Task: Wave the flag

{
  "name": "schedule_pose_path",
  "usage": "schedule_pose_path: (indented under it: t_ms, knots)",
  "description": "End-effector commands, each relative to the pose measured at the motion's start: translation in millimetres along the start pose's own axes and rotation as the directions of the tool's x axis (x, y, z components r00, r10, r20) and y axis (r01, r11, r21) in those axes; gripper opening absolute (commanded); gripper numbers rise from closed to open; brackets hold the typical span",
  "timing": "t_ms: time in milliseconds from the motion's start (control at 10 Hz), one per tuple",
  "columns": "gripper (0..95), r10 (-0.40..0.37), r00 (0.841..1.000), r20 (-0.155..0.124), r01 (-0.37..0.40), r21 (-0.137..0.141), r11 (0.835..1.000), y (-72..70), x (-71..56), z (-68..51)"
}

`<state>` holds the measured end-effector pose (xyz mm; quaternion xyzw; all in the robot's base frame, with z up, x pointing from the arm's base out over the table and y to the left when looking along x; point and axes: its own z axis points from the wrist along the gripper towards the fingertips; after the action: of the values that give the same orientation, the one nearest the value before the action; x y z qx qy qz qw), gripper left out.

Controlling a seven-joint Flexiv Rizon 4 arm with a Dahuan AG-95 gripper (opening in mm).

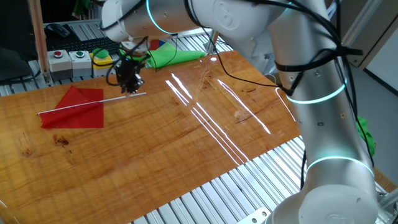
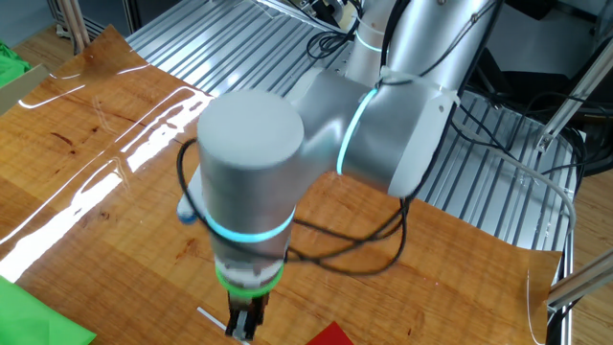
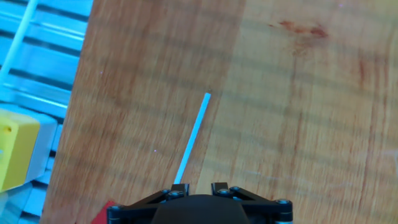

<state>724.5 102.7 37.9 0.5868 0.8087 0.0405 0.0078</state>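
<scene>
Under pincer [image 1: 132, 89]: flag [image 1: 78, 107] stick end, cloth lying off to side.

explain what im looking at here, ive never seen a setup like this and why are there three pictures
It is one robot arm at a wooden table, seen at one moment by three cameras. Two stand at different sides of the table; the third rides on the hand and looks down along the fingers. The end effector, the two-fingered part that grasps, is above the white stick of a small red flag lying flat on the table. In the hand view the stick runs out from between the fingers, but it is below them, not yet held. Behind lie a green cloth and a yellow button box.
</scene>
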Motion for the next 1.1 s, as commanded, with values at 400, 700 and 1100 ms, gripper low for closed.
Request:
schedule_pose_path:
  t_ms: [400,700,1100]
  knots:
    - [38.0,0.076,0.997,0.017,-0.076,-0.003,0.997,12.1,-2.9,13.6]
    - [38.0,0.085,0.995,0.051,-0.085,0.007,0.996,8.2,-6.5,26.4]
    - [38.0,0.123,0.99,0.069,-0.124,0.009,0.992,3.4,-12.1,36.0]
